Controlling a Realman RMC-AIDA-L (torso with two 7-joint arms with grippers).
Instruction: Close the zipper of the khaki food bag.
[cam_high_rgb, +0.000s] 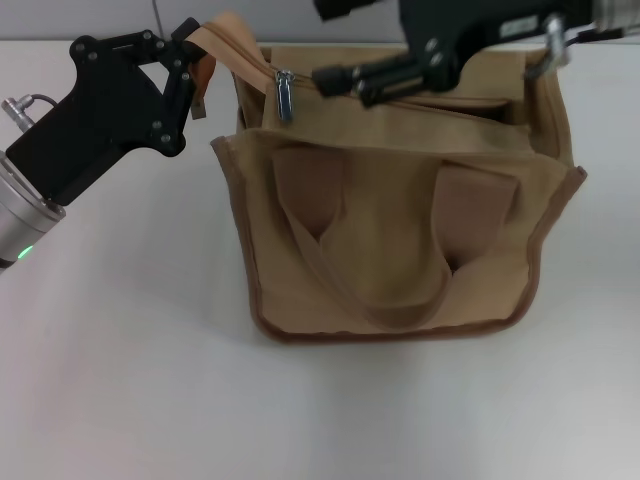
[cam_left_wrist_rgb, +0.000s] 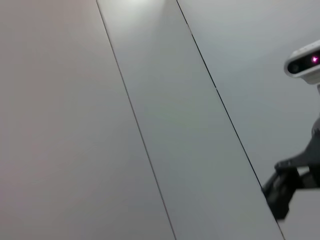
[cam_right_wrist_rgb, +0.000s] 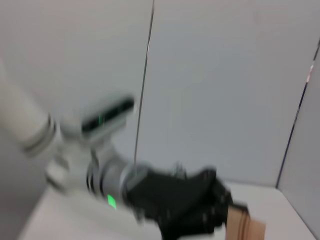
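The khaki food bag (cam_high_rgb: 400, 240) stands on the white table (cam_high_rgb: 130, 380), handles facing me. Its zipper (cam_high_rgb: 262, 68) runs along the open top. The silver slider (cam_high_rgb: 285, 96) hangs at the zipper's left end. My left gripper (cam_high_rgb: 192, 60) is at the bag's upper left corner, shut on the brown tab (cam_high_rgb: 204, 78) at the end of the zipper tape. My right gripper (cam_high_rgb: 340, 85) reaches in over the bag's top from the right. It is open, its tips just right of the slider and not touching it. The right wrist view shows the left arm (cam_right_wrist_rgb: 170, 205) and a bit of tan fabric (cam_right_wrist_rgb: 245, 227).
The left wrist view shows only grey wall panels (cam_left_wrist_rgb: 150, 120), a dark part of the right arm (cam_left_wrist_rgb: 282, 192) and a white camera (cam_left_wrist_rgb: 305, 62). Bare white table lies in front of the bag and to its left.
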